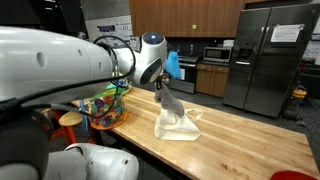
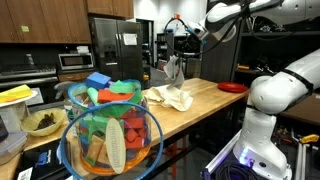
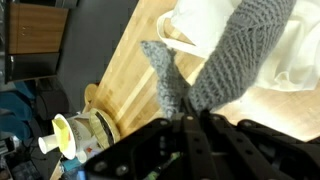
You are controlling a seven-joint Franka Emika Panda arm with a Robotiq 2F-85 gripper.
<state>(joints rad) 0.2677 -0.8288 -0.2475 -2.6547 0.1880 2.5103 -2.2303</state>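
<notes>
Dangling grey knit cloth [image 1: 167, 101] pinched in closed hand [image 1: 158, 84], white tote bag [image 1: 178, 126] beneath, toy basket [image 1: 106, 108] near.

**Layout.** The grey knitted cloth [image 1: 171, 103] hangs from the gripper [image 1: 160, 88] directly above the cream fabric bag [image 1: 180, 126], apparently touching it (contact is unclear at this range). The cream fabric bag lies midway along the long wooden countertop [image 1: 245, 140]. A multicoloured wire basket [image 1: 103, 105] stands at one end and a red round plate [image 2: 231, 88] toward the other. A grey refrigerator [image 1: 262, 55] stands behind.

Bright indoor light, wrist view perhaps blurred
</notes>
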